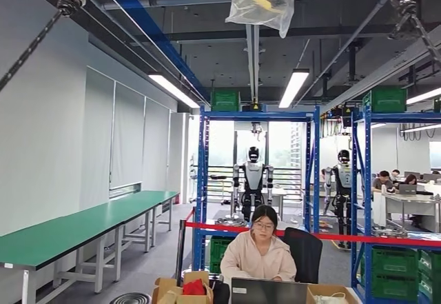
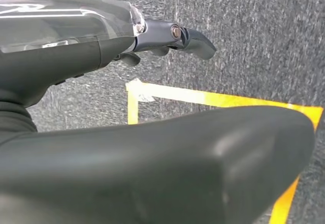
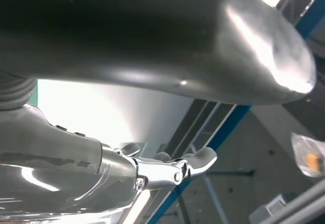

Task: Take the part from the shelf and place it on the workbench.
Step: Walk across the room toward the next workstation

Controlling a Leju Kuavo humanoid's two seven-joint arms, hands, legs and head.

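My left hand (image 2: 161, 132) hangs with fingers (image 2: 191, 38) outstretched and holding nothing, above grey carpet marked with yellow tape (image 2: 215, 99). My right hand (image 3: 153, 107) points up at the ceiling, fingers (image 3: 195, 162) likewise spread and holding nothing. I cannot make out the part. From my head view, blue shelves (image 1: 258, 180) at 12 o'clock carry green crates (image 1: 224, 100); the green workbench (image 1: 78, 225) runs toward 9 o'clock. A seated person (image 1: 258, 249) faces me, with an open cardboard box (image 1: 182, 291) holding something red at 6 o'clock.

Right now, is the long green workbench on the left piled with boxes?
No, the green workbench shows a bare top; the cardboard boxes sit near the seated person.
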